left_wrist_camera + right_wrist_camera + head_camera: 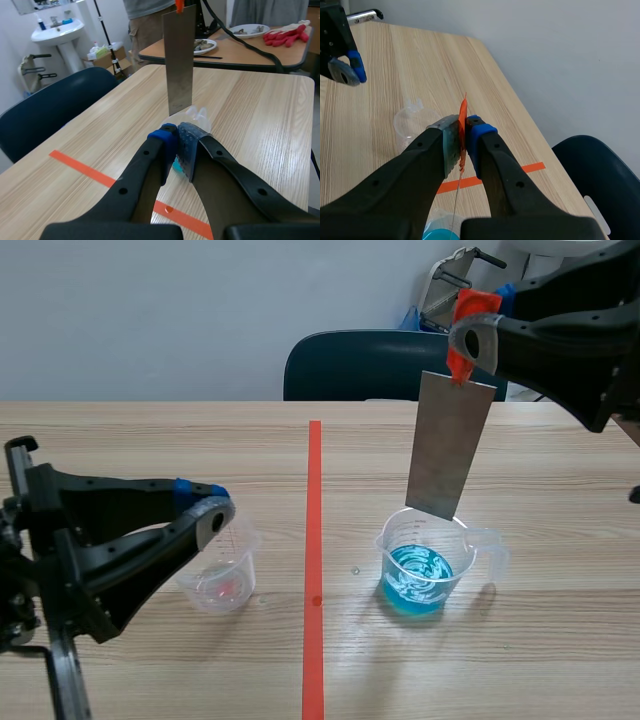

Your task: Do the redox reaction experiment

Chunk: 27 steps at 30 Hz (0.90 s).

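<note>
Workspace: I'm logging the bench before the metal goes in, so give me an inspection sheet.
Surface: wooden table, orange-red tape line down its middle.
Job's things: metal sheet hanging over the beaker of blue liquid, not dipped; clear beaker near the left gripper.
Clutter: nothing seen.
Grippers: left gripper shut on nothing; right gripper shut on the metal sheet's orange-tabbed top.
Cables: black cable over a second table behind.
Surroundings: dark blue chair, sink, person standing, red gloves.
</note>
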{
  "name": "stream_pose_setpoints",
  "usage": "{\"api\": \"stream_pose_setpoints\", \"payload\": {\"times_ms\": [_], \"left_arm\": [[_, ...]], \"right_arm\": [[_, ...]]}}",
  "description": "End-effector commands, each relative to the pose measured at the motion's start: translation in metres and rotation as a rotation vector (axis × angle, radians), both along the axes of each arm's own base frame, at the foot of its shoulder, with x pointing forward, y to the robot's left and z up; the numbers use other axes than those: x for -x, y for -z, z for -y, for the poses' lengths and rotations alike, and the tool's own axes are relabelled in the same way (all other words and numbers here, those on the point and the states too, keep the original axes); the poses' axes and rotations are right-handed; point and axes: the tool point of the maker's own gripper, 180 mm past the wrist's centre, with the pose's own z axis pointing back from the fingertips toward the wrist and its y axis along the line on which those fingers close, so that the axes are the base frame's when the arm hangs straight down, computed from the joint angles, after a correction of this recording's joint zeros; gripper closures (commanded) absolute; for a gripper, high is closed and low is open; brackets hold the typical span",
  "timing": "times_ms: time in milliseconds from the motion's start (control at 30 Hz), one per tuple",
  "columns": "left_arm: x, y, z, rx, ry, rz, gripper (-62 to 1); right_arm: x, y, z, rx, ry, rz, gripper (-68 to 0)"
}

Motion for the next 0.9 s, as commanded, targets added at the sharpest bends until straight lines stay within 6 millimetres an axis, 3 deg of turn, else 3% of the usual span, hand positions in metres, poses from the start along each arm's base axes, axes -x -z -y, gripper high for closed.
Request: {"api": "stream_pose_setpoints", "payload": {"times_ms": [0, 433, 867], "left_arm": [[0.001, -0.005, 0.005, 0.028, 0.002, 0.004, -1.6], [-0.012, -0.009, 0.056, 0.067, 0.032, -0.006, -1.6], [-0.051, 0.028, 0.07, 0.04, -0.064, -0.074, -1.6]], "right_arm": [[0.001, -0.008, -0.001, -0.018, -0.017, 0.012, -0.7], [0.001, -0.008, -0.001, -0.018, -0.017, 0.012, -0.7], [0.001, -0.008, -0.001, -0.019, -0.018, 0.013, -0.7]]}}
